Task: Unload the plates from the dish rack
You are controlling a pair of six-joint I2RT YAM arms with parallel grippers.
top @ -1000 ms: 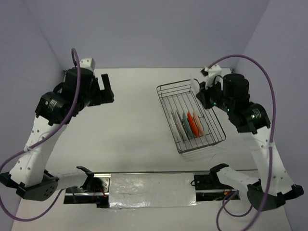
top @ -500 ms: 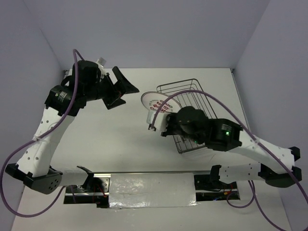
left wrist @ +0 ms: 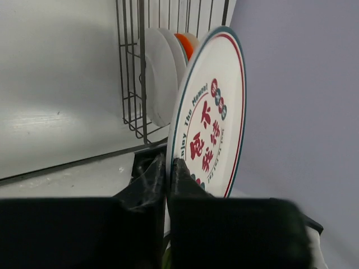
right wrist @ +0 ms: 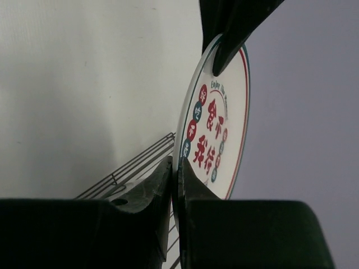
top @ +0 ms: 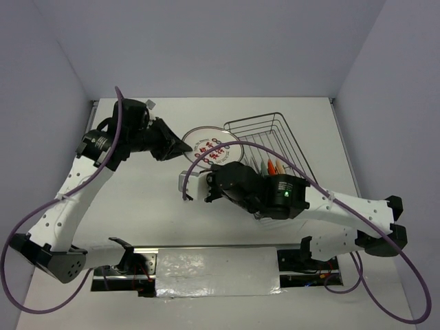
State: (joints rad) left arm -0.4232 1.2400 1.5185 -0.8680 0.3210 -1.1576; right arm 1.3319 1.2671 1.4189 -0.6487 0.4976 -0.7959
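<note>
Gripping from two sides, we had both arms on the round white plate with red characters and a teal rim (top: 212, 148). Our left fingers (left wrist: 161, 175) were pinched shut on its far-left edge, and our right fingers (right wrist: 166, 178) were clamped on its near edge. We held it tilted above the white surface (top: 137, 199), just beside the silver-grey wire dish rack (top: 275, 122), where orange and white plates (left wrist: 162, 73) stood on edge.

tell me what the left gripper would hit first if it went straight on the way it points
The left gripper is shut on the white plate at its rim. Beyond lies the dish rack with its standing plates, probably next, though depth is unclear.
</note>
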